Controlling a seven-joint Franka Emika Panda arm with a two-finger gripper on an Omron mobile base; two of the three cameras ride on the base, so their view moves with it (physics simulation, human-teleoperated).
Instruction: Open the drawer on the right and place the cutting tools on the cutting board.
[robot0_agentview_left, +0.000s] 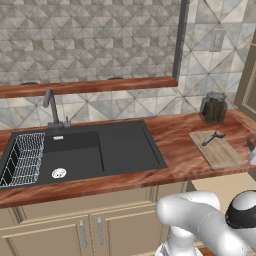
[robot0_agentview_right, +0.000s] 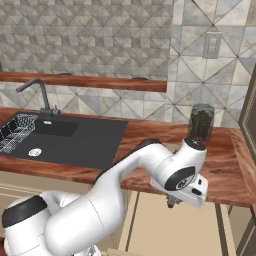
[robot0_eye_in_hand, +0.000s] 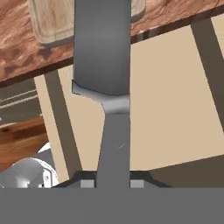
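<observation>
In the hand view my gripper is shut on the handle of a grey cutting tool whose broad flat blade points away from the hand. Behind it lies the beige inside of the open drawer, with the counter edge and the light cutting board above. From the right base the gripper hangs just under the counter edge, over the drawer. The left base view has the cutting board on the counter at the right, with a small dark utensil lying on it, and the drawer pulled out below.
A dark-filled glass jar stands behind the board. The black sink with faucet and wire rack takes the left of the counter. Part of my arm shows at the counter's right edge. A tall cabinet stands at the right.
</observation>
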